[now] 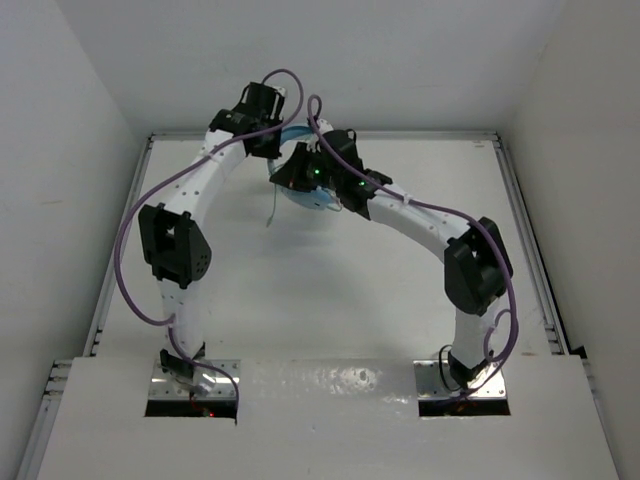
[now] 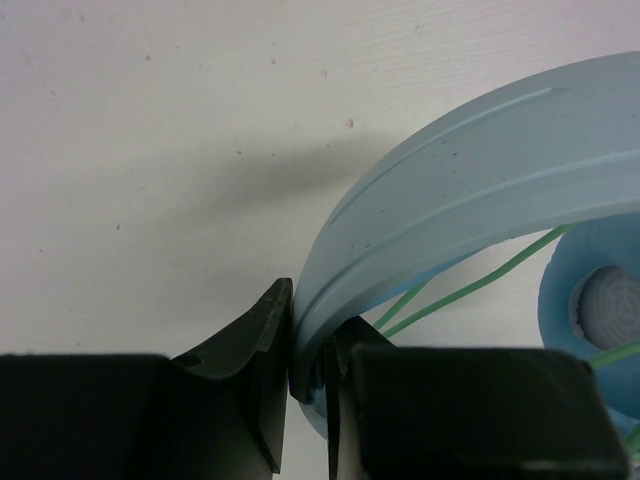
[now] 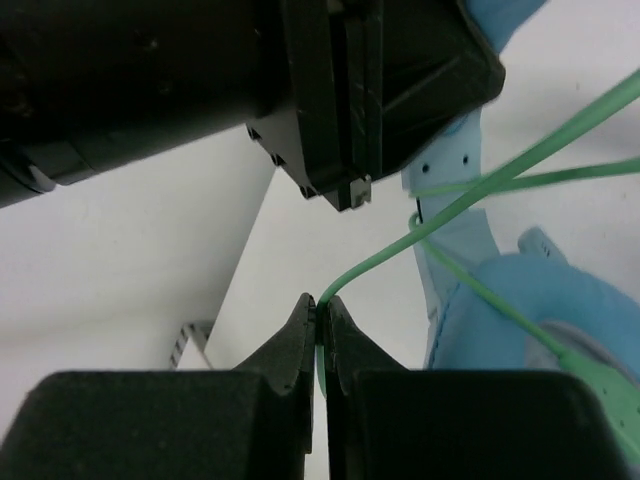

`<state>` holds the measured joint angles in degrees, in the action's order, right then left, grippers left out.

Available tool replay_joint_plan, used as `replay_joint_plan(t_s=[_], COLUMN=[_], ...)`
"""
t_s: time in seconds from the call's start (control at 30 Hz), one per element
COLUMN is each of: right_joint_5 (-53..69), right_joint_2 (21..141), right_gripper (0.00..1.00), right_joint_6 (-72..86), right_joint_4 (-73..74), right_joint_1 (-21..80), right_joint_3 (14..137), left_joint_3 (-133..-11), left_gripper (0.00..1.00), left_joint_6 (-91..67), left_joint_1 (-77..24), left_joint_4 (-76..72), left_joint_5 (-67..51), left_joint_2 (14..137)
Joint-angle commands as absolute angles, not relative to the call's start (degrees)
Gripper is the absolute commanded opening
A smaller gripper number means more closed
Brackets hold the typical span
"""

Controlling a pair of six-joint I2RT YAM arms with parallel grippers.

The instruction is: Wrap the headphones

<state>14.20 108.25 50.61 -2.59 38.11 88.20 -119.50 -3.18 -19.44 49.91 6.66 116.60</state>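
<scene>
The light blue headphones (image 1: 305,195) are held above the far middle of the table. My left gripper (image 2: 305,345) is shut on the curved headband (image 2: 470,170); an ear cup (image 2: 590,310) shows at the right with strands of the pale green cable (image 2: 470,288) across it. My right gripper (image 3: 322,310) is shut on the cable (image 3: 480,185), which runs up and right past the headband arm (image 3: 455,210) and over an ear cup (image 3: 530,320). In the top view the left gripper (image 1: 272,140) and right gripper (image 1: 300,172) sit close together, and a cable strand (image 1: 272,208) hangs down.
The left arm's black wrist body (image 3: 300,70) hangs close above my right gripper. Thick purple arm cables (image 1: 135,250) loop beside both arms. White walls enclose the table (image 1: 300,290) on three sides, with a metal rail (image 1: 525,230) along its right edge.
</scene>
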Motion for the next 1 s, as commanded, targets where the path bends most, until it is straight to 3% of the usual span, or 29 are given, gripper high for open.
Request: replay_joint_plan(t_s=[0.0, 0.17, 0.3, 0.4, 0.5, 0.57, 0.63, 0.77, 0.83, 0.87, 0.9, 0.97], right_joint_5=[10.7, 3.7, 3.5, 5.8, 11.0, 15.2, 17.1, 17.0, 14.5, 12.5, 8.0, 4.3], right_joint_2=[106.9, 104.0, 105.9, 106.1, 104.9, 104.1, 102.1, 96.7, 92.3, 90.7, 89.3, 86.9], right_gripper=[0.00, 0.00, 0.00, 0.20, 0.48, 0.59, 0.61, 0.61, 0.55, 0.45, 0.26, 0.15], right_joint_6=[50.5, 49.8, 46.4, 44.8, 42.2, 39.4, 37.4, 31.1, 29.4, 28.8, 28.9, 29.8], right_joint_4=[-10.3, -18.9, -16.8, -16.8, -18.2, -18.4, -17.1, -12.2, -10.4, -9.9, -9.1, -7.0], right_joint_1=[42.7, 42.9, 43.2, 43.2, 43.2, 43.2, 43.2, 43.2, 42.9, 42.6, 41.5, 39.5], right_joint_3=[87.7, 78.5, 79.4, 79.4, 78.9, 79.1, 79.2, 78.0, 75.5, 74.6, 73.8, 75.1], left_joint_3=[-124.8, -125.0, -124.1, -123.4, -123.4, -122.8, -122.1, -120.9, -121.0, -121.1, -121.0, -120.9], left_gripper=[0.00, 0.00, 0.00, 0.00, 0.00, 0.00, 0.00, 0.00, 0.00, 0.00, 0.00, 0.00], left_joint_6=[-11.5, -17.3, -17.9, -17.1, -15.6, -14.9, -14.9, -14.9, -13.1, -12.2, -11.3, -8.3], left_joint_1=[-18.4, -14.9, -14.6, -14.6, -14.6, -14.6, -14.6, -14.6, -14.6, -14.6, -14.6, -14.8], left_joint_4=[45.4, 46.1, 44.7, 43.4, 43.5, 43.3, 43.3, 42.6, 42.5, 42.2, 42.0, 42.0], left_joint_5=[1.8, -4.0, -4.1, -4.0, -2.0, -1.6, -1.7, -1.5, -1.4, -1.6, -1.5, -0.7], left_joint_2=[116.3, 115.4, 113.2, 111.6, 111.2, 111.1, 111.1, 110.8, 110.9, 110.9, 110.9, 111.0])
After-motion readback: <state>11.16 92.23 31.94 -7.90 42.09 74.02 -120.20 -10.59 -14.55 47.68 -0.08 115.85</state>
